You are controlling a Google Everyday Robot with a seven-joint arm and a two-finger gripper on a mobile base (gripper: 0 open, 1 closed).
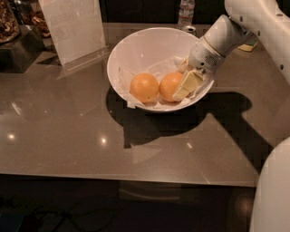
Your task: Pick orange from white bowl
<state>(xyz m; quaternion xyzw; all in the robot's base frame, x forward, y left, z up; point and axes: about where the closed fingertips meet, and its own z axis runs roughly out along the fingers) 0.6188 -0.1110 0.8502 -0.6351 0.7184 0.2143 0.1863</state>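
A large, deep, glossy white bowl is sitting on a smooth grey-brown tabletop, a little toward twelve o'clock from the table's middle. Two round fruits are lying side by side, touching, on crumpled white paper lining at the bowl's bottom. The evenly deep orange, smooth-skinned orange is lying toward three o'clock, and its paler twin orange with a yellowish sheen is lying toward nine o'clock. The robot's white arm is reaching in from the two o'clock corner, over the bowl's rim. Its cream-coloured gripper is pressing down inside the bowl against the three o'clock side of the deep orange; whether it is clamping the fruit or standing wide I cannot tell. At ten o'clock from the bowl a clear acrylic sign stand holding a white sheet is standing upright, and at twelve o'clock a clear plastic water bottle is standing behind the rim. The robot's white body is filling the five o'clock corner.
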